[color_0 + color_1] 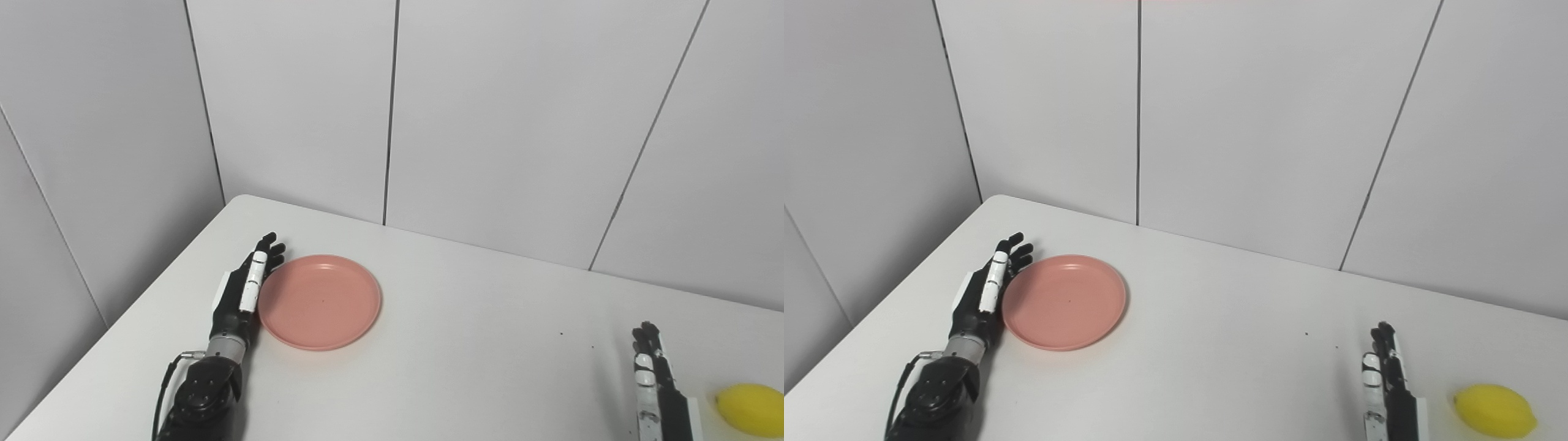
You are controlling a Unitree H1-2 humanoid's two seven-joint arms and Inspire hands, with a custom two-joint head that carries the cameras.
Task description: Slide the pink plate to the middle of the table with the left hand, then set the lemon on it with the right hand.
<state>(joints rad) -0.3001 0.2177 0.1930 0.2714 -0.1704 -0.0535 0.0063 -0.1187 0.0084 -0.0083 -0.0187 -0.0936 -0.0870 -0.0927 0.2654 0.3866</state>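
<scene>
The left hand [242, 291], fingers straight and held together, lies edge-on against the left rim of the pink plate [320, 301] at lower left of the frame. The right hand [1387, 380], fingers likewise extended, holds nothing at lower right, just beside the lemon [1494, 410] on the white bench [478, 343].

Pink plate [321, 303]: smooth, plastic by the look, with a soft sheen along the rim. Lemon [1494, 410]: bright yellow, slightly glossy skin, texture too small to tell. Table [465, 343]: white, smooth and matt, with a few tiny dark specks. Left hand [245, 288]: black and white hard shells, plastic by the look, with a silvery metal-looking ring at the wrist. Right hand [1387, 383]: same black and white shells. Wall panels [294, 104]: pale grey, flat and matt.
</scene>
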